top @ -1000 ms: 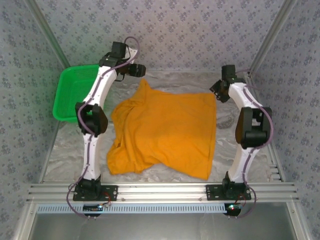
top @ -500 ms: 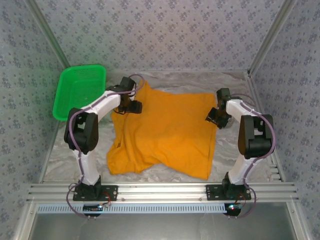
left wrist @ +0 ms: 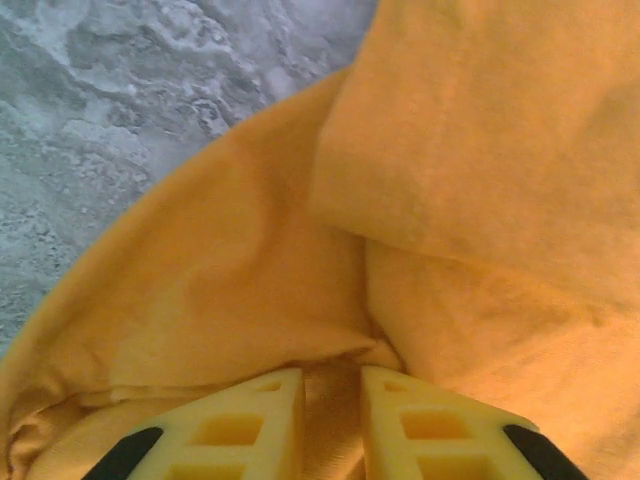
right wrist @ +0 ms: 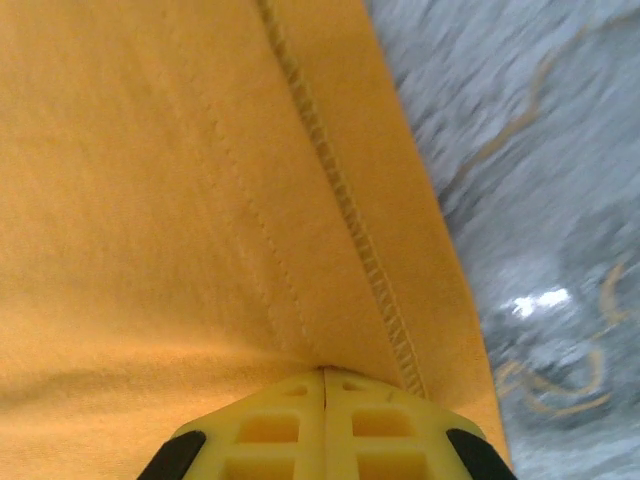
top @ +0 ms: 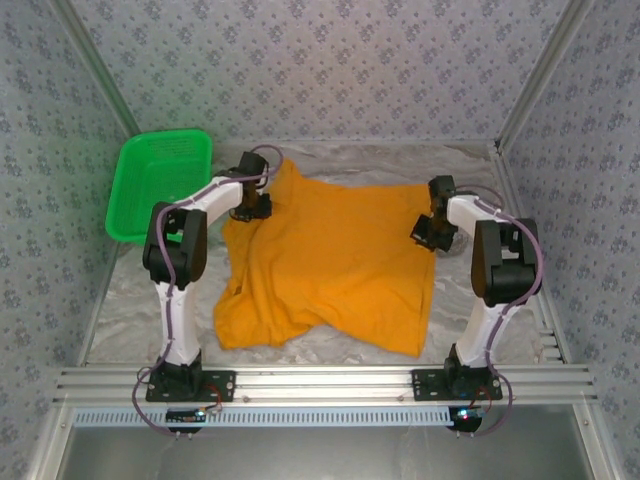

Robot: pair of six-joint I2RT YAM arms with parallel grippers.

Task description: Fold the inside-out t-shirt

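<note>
The inside-out t-shirt (top: 330, 265) lies spread and rumpled on the table, orange-yellow, with no tag or print showing. My left gripper (top: 258, 207) is low at the shirt's far left edge, by a sleeve. In the left wrist view its fingers (left wrist: 332, 385) stand a narrow gap apart with the t-shirt (left wrist: 480, 150) below, not yet pinched between them. At the shirt's right edge my right gripper (top: 428, 232) is also down. Its fingertips (right wrist: 324, 375) are pressed together on the t-shirt (right wrist: 150, 180) just beside the stitched hem (right wrist: 340, 190).
A green mesh basket (top: 160, 180) stands at the back left, close behind the left arm. The marbled grey table (top: 470, 290) shows bare to the right of the shirt and along the front rail (top: 320, 382). Patterned walls enclose the table.
Both arms dropped from the back of the table onto the shirt's left and right edges. Since half a second ago the left gripper shifted slightly back and left.
</note>
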